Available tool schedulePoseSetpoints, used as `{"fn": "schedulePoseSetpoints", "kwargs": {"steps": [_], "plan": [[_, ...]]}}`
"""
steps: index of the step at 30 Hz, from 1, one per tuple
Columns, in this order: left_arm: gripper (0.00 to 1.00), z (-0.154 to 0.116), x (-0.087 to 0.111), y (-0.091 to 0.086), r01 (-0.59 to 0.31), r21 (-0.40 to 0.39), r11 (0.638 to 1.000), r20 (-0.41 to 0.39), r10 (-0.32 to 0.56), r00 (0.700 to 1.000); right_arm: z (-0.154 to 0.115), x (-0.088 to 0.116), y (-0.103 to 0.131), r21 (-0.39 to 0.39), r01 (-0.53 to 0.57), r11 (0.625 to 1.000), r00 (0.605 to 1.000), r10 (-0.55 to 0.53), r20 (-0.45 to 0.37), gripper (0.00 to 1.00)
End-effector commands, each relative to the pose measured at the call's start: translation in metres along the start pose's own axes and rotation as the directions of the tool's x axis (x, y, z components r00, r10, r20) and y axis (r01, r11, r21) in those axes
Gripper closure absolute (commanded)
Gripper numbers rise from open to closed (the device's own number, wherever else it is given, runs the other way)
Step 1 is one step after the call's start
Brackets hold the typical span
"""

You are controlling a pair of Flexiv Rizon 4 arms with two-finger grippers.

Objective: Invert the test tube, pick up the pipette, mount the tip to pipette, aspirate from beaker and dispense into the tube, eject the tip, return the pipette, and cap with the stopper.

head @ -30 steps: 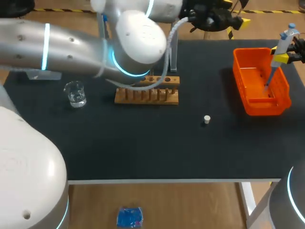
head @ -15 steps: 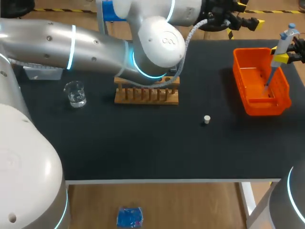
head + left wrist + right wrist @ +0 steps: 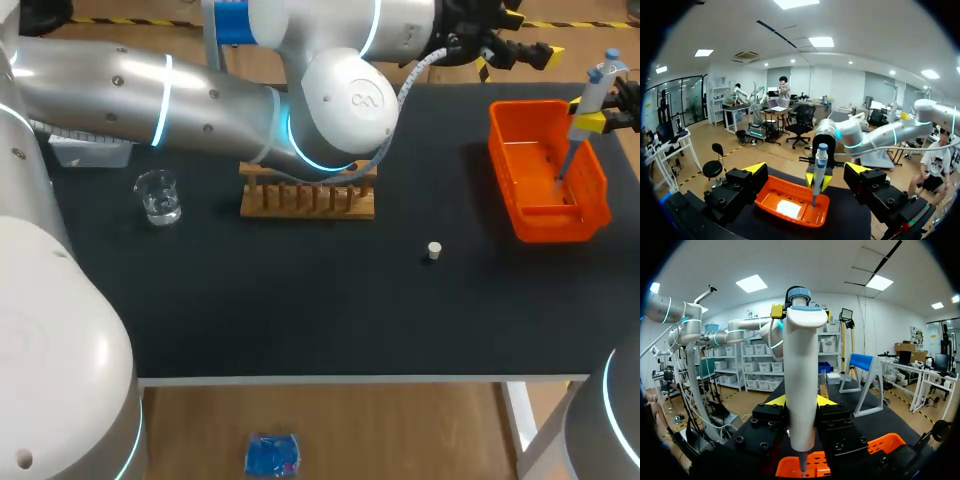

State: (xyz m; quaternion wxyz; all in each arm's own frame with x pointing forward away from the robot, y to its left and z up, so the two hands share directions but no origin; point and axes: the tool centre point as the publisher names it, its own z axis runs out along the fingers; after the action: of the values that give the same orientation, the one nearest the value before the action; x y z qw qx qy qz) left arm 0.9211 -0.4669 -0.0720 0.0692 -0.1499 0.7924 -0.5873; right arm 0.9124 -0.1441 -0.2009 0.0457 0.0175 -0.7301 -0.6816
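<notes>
Right hand [image 3: 603,120], 3 o'clock, is pinching pipette [image 3: 590,95] upright over bin [image 3: 499,150]; left hand [image 3: 528,33], 1 o'clock, is hovering spread; ejecting likely needs its lower end kept inside bin.

Bright, even light falls from above. The black desk [image 3: 300,320] looks matte and free of glare, with soft shadows, perhaps a faint one just beside the orange bin [image 3: 590,175]. The left arm [image 3: 130,90] carries a broad white sheen, the beaker [image 3: 158,196] glints, and the pipette [image 3: 800,380] is evenly lit.
</notes>
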Motion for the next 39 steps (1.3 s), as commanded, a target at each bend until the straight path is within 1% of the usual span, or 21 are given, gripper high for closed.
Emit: {"fn": "schedulePoseSetpoints", "kwargs": {"steps": [1, 4, 6, 12, 16, 17, 18, 19, 20, 21, 22, 23, 31, 39], "plan": [[0.00, 0.000, 0.000, -0.001, 0.001, -0.006, 1.000, 0.001, -0.001, 1.000, -0.001, -0.001, 0.000, 0.001, 0.001, 1.000, 1.000, -0.001, -0.004, 1.00], [0.00, 0.000, 0.000, -0.001, 0.001, -0.006, 1.000, 0.001, -0.001, 1.000, -0.001, -0.001, 0.000, 0.001, 0.001, 1.000, 1.000, -0.001, -0.004, 1.00], [0.00, 0.009, -0.001, 0.000, -0.001, -0.032, 0.999, -0.011, 0.001, 1.000, -0.001, -0.001, 0.000, 0.001, 0.001, 1.000, 1.000, -0.001, -0.004, 1.00], [0.00, 0.024, -0.001, 0.004, 0.014, -0.054, 0.998, 0.004, -0.013, 1.000, -0.001, -0.001, 0.000, 0.001, 0.001, 1.000, 1.000, -0.001, -0.004, 1.00], [0.00, 0.027, 0.000, 0.005, 0.019, -0.043, 0.999, 0.026, -0.018, 1.000, -0.001, -0.001, 0.000, 0.001, 0.001, 1.000, 1.000, -0.001, -0.004, 1.00], [0.17, 0.028, 0.001, 0.004, 0.014, -0.039, 0.999, 0.026, -0.013, 1.000, -0.001, -0.001, 0.000, 0.001, 0.001, 1.000, 1.000, -0.001, -0.004, 1.00], [0.51, 0.029, 0.002, 0.004, 0.013, -0.037, 0.999, 0.030, -0.012, 0.999, -0.001, -0.001, 0.000, 0.001, 0.001, 1.000, 1.000, -0.001, -0.004, 1.00], [0.57, 0.029, 0.003, 0.004, 0.018, -0.038, 0.999, 0.037, -0.016, 0.999, -0.001, -0.001, 0.000, 0.001, 0.001, 1.000, 1.000, -0.001, -0.004, 1.00], [0.69, 0.030, 0.005, 0.004, 0.016, -0.034, 0.999, 0.039, -0.015, 0.999, -0.001, -0.001, 0.000, 0.001, 0.001, 1.000, 1.000, -0.001, -0.004, 1.00], [0.84, 0.030, 0.006, 0.004, 0.015, -0.033, 0.999, 0.044, -0.014, 0.999, -0.001, -0.001, 0.000, 0.001, 0.001, 1.000, 1.000, -0.001, -0.004, 1.00], [0.93, 0.031, 0.008, 0.004, 0.016, -0.033, 0.999, 0.049, -0.015, 0.999, -0.001, -0.001, 0.000, 0.001, 0.001, 1.000, 1.000, -0.001, -0.004, 1.00], [1.00, 0.032, 0.009, 0.004, 0.017, -0.032, 0.999, 0.049, -0.015, 0.999, -0.001, -0.001, 0.000, 0.001, 0.001, 1.000, 1.000, -0.001, -0.004, 1.00], [1.00, 0.044, 0.018, 0.005, 0.020, -0.013, 1.000, 0.051, -0.019, 0.999, -0.001, -0.001, 0.000, 0.001, 0.001, 1.000, 1.000, -0.001, -0.004, 1.00], [1.00, 0.057, 0.018, 0.005, 0.015, 0.008, 1.000, 0.051, -0.015, 0.999, -0.001, -0.001, 0.000, 0.001, 0.001, 1.000, 1.000, -0.001, -0.004, 1.00]]}}
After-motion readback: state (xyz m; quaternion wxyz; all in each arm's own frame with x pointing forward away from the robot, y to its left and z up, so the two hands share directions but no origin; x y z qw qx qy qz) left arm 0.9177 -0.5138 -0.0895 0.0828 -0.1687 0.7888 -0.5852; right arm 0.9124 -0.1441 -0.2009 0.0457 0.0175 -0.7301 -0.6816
